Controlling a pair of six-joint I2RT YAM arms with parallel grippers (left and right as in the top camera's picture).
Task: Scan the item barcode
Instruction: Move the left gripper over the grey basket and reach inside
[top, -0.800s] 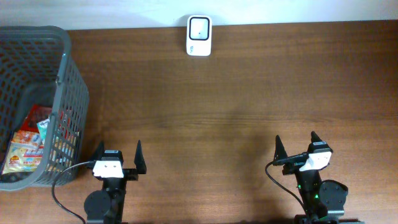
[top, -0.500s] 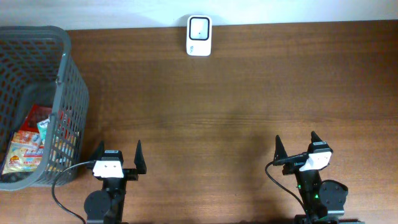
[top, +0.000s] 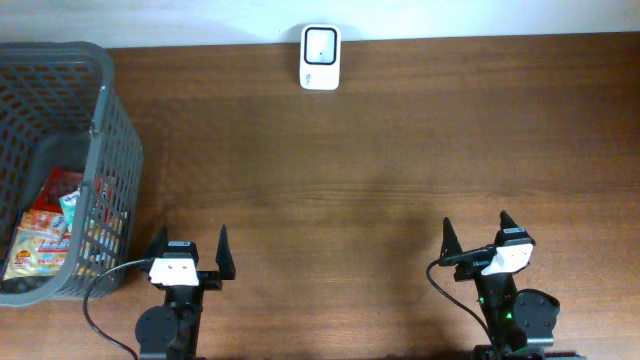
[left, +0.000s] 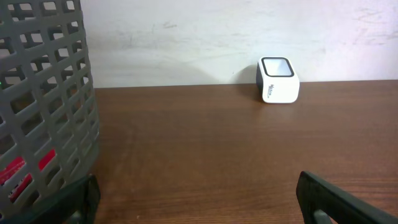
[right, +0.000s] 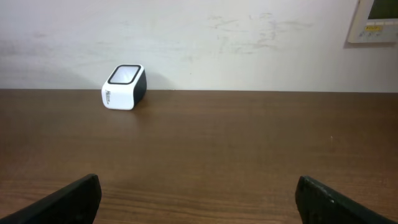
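On the far edge of the brown wooden table, against the pale wall, a white scanner with a dark-rimmed window on top is placed, standing by itself. At the table's left edge a grey mesh basket is set. Several packets, printed in red, orange and white, are held inside it, lying on its floor toward the near side; patches of red are seen through the mesh from the left wrist. Their barcodes cannot be made out. At the near edge, just right of the basket's near corner, the left gripper is positioned, pointed toward the far wall. Its fingers are spread wide apart and nothing is held between them. Further right along the same near edge, well apart from both basket and scanner, the right gripper is found, likewise pointed at the far wall, with its jaws spread wide and empty. A pale panel is mounted on the wall, seen at the upper right of the right wrist view.
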